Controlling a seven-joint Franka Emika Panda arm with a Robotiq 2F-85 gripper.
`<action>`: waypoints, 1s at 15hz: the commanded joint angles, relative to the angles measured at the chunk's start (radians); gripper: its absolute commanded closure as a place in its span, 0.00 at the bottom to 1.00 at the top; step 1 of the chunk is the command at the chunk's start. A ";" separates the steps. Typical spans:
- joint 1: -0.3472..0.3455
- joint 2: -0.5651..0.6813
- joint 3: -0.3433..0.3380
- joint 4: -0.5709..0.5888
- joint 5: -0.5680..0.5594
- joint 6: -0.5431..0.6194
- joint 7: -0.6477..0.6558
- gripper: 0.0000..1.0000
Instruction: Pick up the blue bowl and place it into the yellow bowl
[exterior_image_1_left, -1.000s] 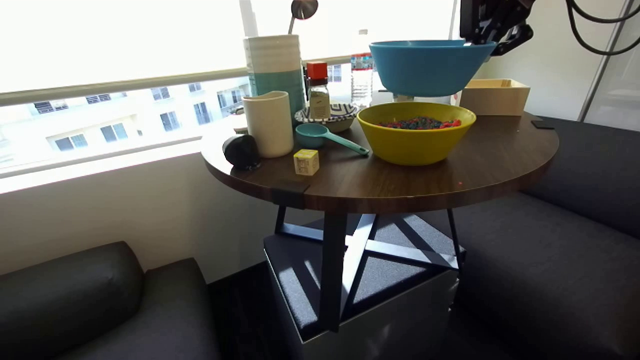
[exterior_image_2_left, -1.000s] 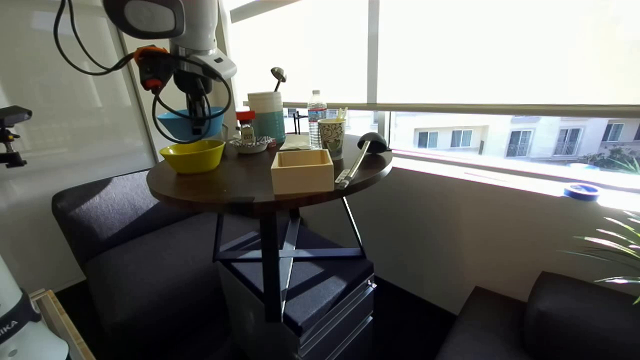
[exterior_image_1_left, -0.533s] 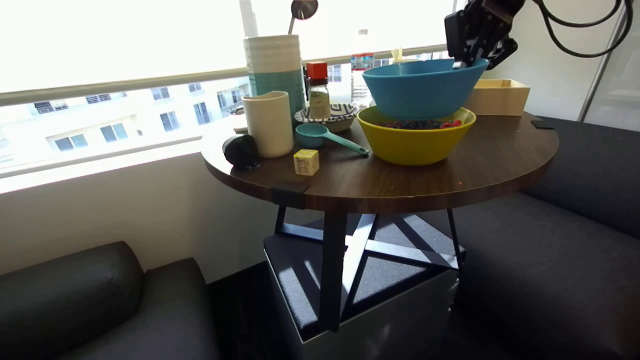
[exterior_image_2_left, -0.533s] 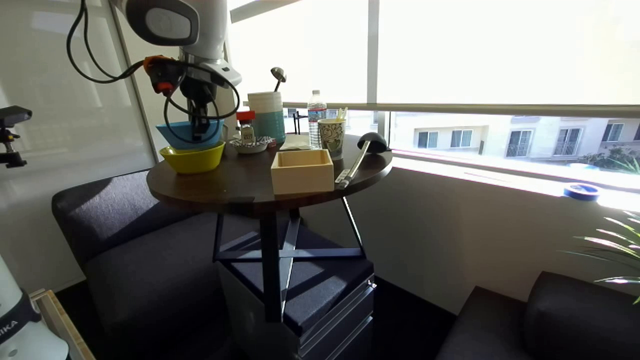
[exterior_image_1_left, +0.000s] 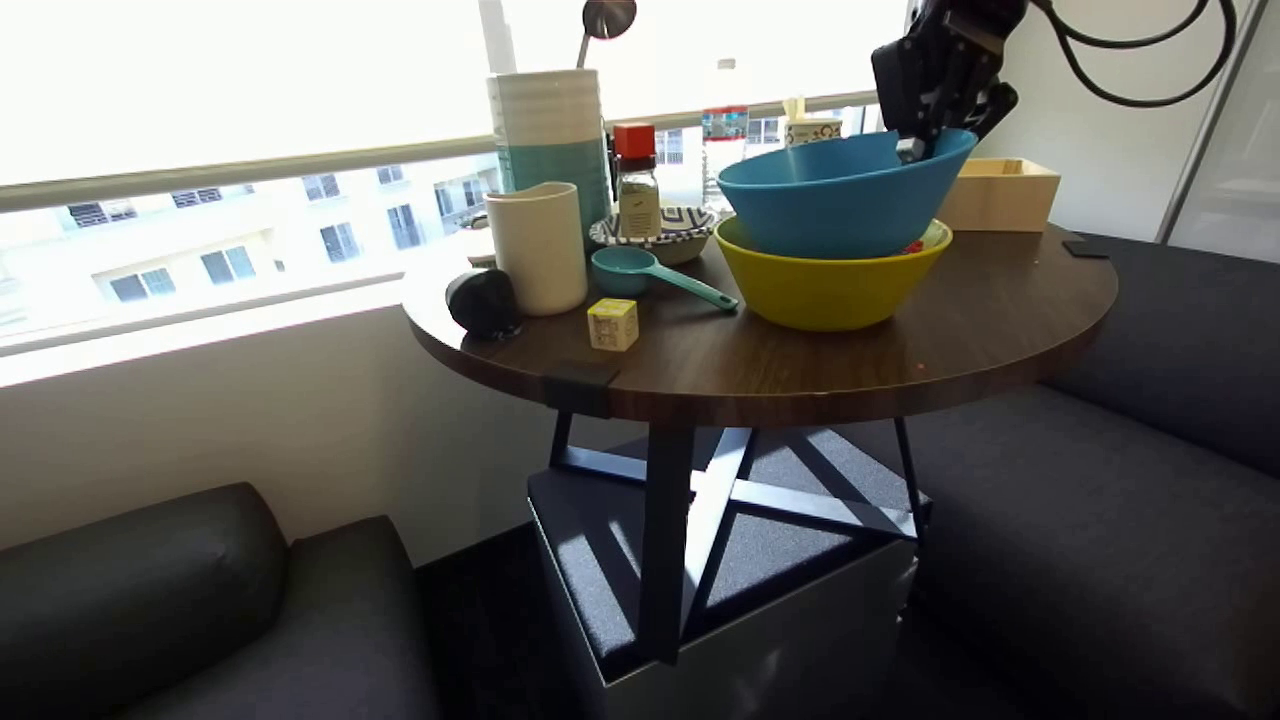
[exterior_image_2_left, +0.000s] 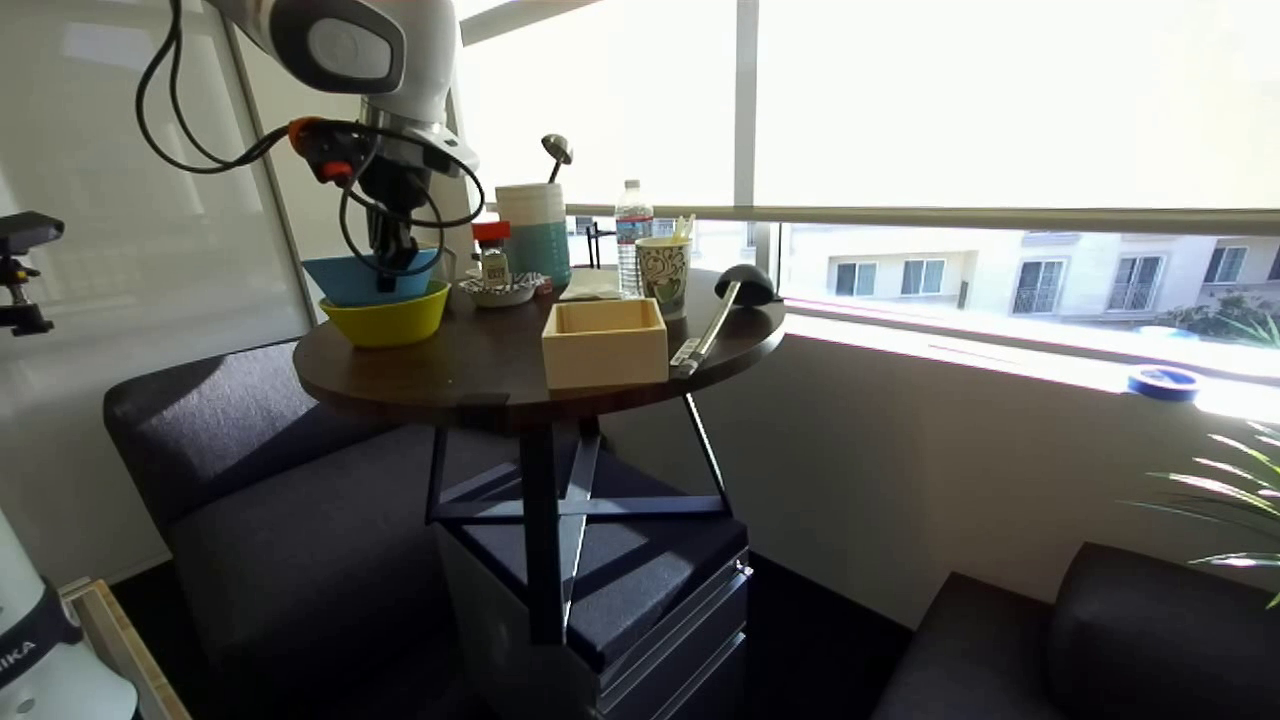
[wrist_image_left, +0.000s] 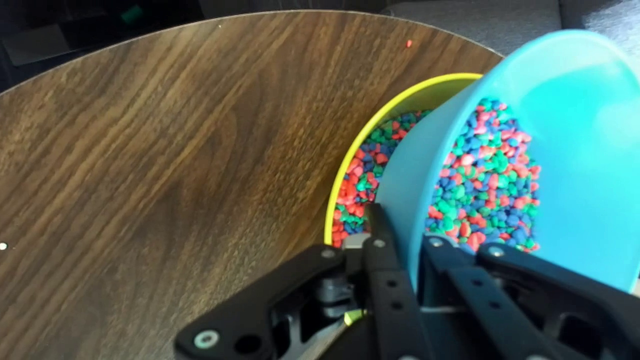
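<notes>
The blue bowl sits partly down inside the yellow bowl, tilted, with its gripped side higher. Both also show in an exterior view, the blue bowl over the yellow bowl. My gripper is shut on the blue bowl's rim, one finger inside and one outside. In the wrist view the blue bowl holds red, green and blue pellets. The yellow bowl holds similar pellets. The blue bowl's base is hidden, so I cannot tell whether it rests on the pellets.
The round wooden table carries a tan box, a ladle, a patterned cup and a water bottle. A teal scoop, a patterned bowl, a spice jar and a letter cube are near the yellow bowl.
My gripper has lowered the blue bowl from above the yellow bowl into its opening. The blue bowl has become more tilted. The yellow bowl has not moved.
</notes>
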 joint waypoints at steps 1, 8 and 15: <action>0.007 0.031 0.008 0.057 -0.018 -0.038 0.010 0.98; 0.005 0.080 0.014 0.093 -0.035 -0.042 0.030 0.98; 0.004 0.090 0.014 0.119 -0.039 -0.067 0.026 0.48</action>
